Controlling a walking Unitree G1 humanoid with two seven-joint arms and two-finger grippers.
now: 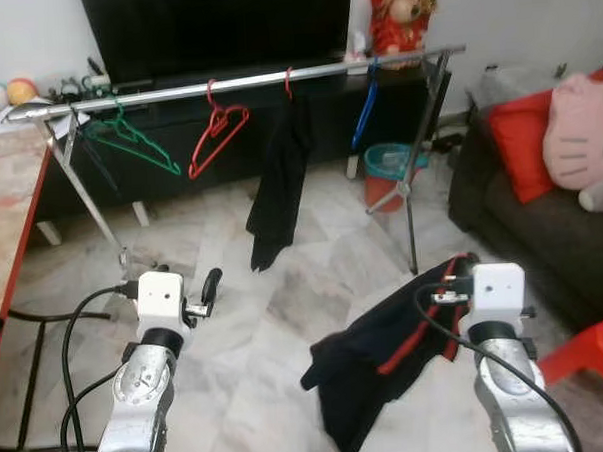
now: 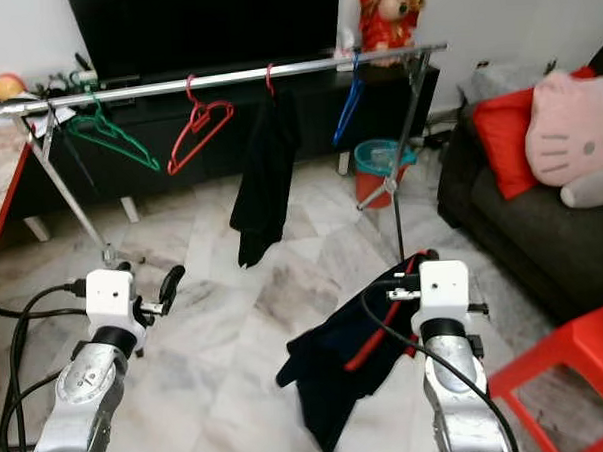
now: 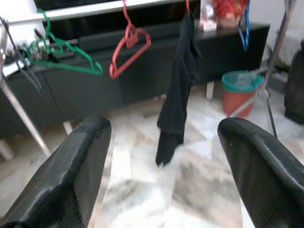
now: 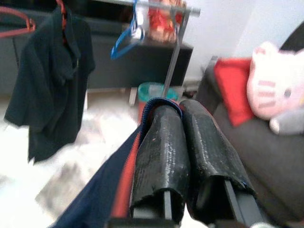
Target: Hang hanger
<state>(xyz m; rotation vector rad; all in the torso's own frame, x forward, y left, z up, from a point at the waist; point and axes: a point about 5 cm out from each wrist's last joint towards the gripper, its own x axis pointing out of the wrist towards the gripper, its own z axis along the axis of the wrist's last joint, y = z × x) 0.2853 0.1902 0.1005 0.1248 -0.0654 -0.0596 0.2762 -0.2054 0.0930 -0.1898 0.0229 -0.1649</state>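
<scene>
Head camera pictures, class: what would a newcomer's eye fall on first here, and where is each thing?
The right gripper, low and right of centre, is shut on a dark garment with red trim that droops to the floor. Behind runs a silver rail with a hung black shirt mid-rail. The left gripper is open, holding nothing.

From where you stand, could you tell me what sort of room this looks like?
Most likely a home living room: a large black television on a low dark cabinet, a dark grey sofa with a red cushion, and a metal clothes rail.
</scene>
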